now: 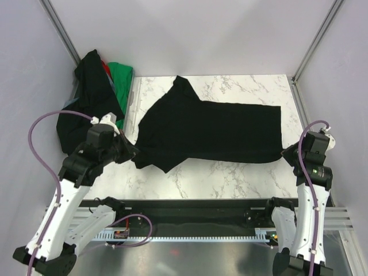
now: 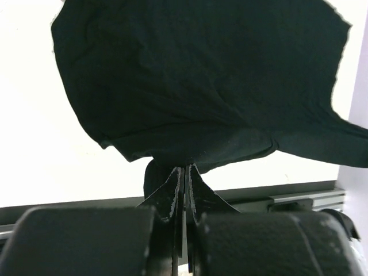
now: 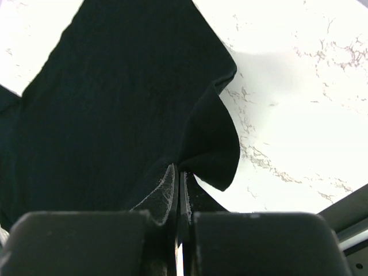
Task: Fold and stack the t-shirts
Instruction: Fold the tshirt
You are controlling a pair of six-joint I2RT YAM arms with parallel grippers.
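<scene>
Marble table [image 1: 230,172]: black t-shirt [image 1: 207,132] flat. Left gripper [image 1: 133,152], right gripper [image 1: 285,154] clamped tight on its near corners. Fold likely starting; next, release both corners.

T-shirt [image 1: 213,129], spread, plain black; table [image 1: 230,175], white marble pattern with grey veining; heaped black shirt [image 1: 92,80], plain; green shirt [image 1: 122,77], bright; red sliver [image 1: 105,67] beside it, probably another shirt; arms [image 1: 54,213], white and black; cables [image 1: 31,141], purple.

Lower part of shirt pile [image 1: 92,80] hidden behind left arm [image 1: 77,167]; black shirt [image 1: 210,129] cropped at top edge, both wrist views.
</scene>
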